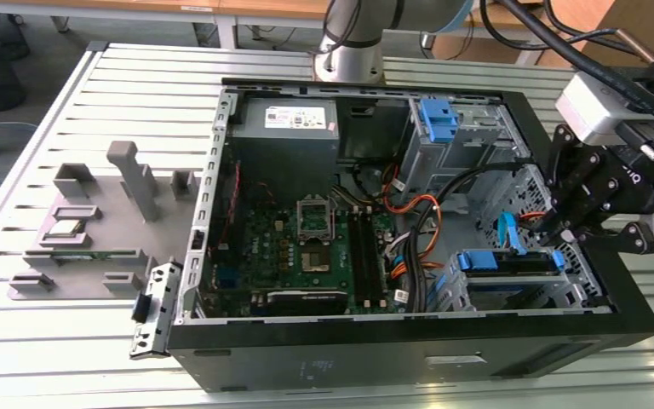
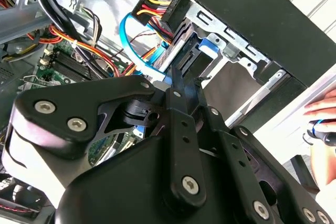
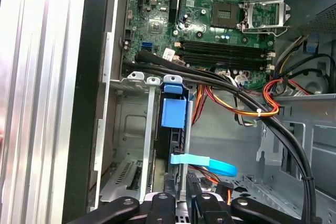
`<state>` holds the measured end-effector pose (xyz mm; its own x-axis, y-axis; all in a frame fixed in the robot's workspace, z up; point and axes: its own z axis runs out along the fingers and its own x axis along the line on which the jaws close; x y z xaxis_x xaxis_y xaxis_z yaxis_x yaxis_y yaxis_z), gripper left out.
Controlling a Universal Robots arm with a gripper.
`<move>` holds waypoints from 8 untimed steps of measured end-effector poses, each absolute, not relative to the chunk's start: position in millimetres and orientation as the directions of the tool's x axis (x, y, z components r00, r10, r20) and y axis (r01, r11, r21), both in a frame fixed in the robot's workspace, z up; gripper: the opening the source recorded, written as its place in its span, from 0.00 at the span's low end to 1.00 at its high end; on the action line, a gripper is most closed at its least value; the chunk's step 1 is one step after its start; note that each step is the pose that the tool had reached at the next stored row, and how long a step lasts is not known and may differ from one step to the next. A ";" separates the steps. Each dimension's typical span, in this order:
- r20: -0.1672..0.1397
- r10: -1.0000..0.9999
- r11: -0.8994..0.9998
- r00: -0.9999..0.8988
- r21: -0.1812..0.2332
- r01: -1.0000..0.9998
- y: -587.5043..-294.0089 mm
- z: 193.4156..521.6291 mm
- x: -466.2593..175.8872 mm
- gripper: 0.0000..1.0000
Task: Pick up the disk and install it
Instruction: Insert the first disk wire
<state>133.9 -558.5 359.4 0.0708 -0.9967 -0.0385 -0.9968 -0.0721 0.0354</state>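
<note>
One hand (image 1: pixel 571 223) at the edge of view; no legible print.

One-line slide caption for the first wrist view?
Gripper poised at the blue-framed disk standing in the drive cage of the open computer case, beside the motherboard.

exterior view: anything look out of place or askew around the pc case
The side latch bracket is swung open from the computer case, out over the slatted table. The motherboard's CPU socket sits empty. Nothing looks spilled or broken.

Slatted metal table (image 1: pixel 100 94), wooden desk (image 1: pixel 248 7) behind, bright light
</note>
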 end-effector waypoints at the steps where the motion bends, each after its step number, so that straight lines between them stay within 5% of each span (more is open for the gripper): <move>1: -0.038 -0.997 -0.072 0.071 0.035 -0.997 -558.6 359.8 133.9 0.23; 8: -0.038 -0.997 -0.072 0.071 0.035 -0.997 -558.4 361.6 133.4 0.23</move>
